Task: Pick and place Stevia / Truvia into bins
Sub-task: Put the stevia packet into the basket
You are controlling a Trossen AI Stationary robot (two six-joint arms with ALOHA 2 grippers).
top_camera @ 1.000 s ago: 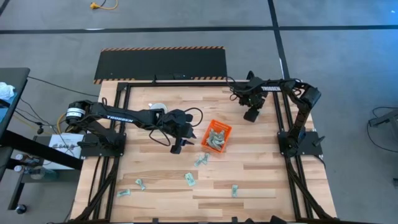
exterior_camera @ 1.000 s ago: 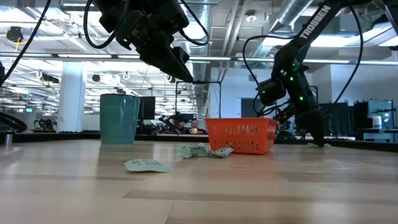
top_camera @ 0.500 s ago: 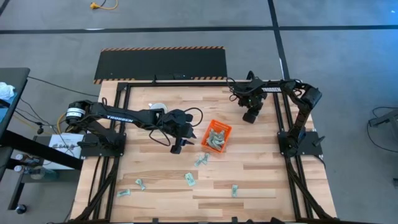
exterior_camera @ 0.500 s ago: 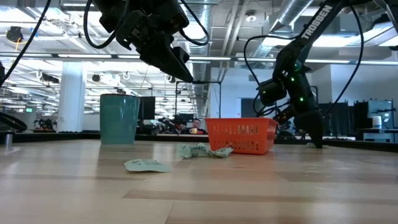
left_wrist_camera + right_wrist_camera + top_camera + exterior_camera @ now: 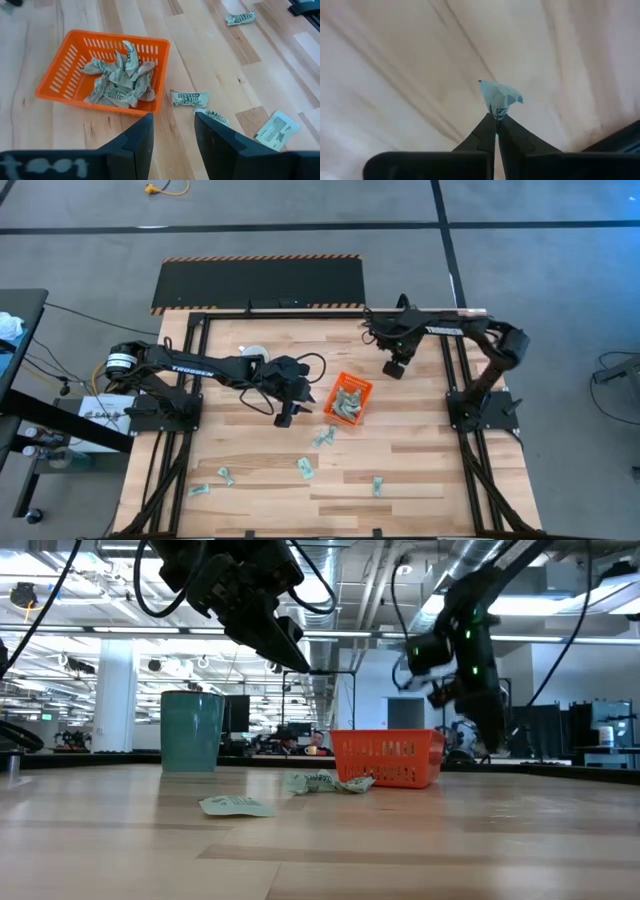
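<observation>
The orange bin stands mid-table with a pile of Stevia sachets inside. My left gripper hangs open above the wood just left of the bin, holding nothing. Loose sachets lie by the bin's near corner and toward the near edge. My right gripper is at the far right of the table, beyond the bin. It is shut on one crumpled pale green sachet. My right gripper pinches one end of the crumpled sachet between its two fingertips. The rest of the sachet sticks out past the tips. The fingers slant down from above, and in the low view the tips stand a little above the table top.
A pale teal mug stands at the far left of the bin, behind my left arm. More sachets lie along the near edge. The black frame posts border the table on the right.
My right gripper has shut on a sachet at the far right of the table. It has then risen off the wood and shifted slightly toward the table's left, with the sachet in its tips.
</observation>
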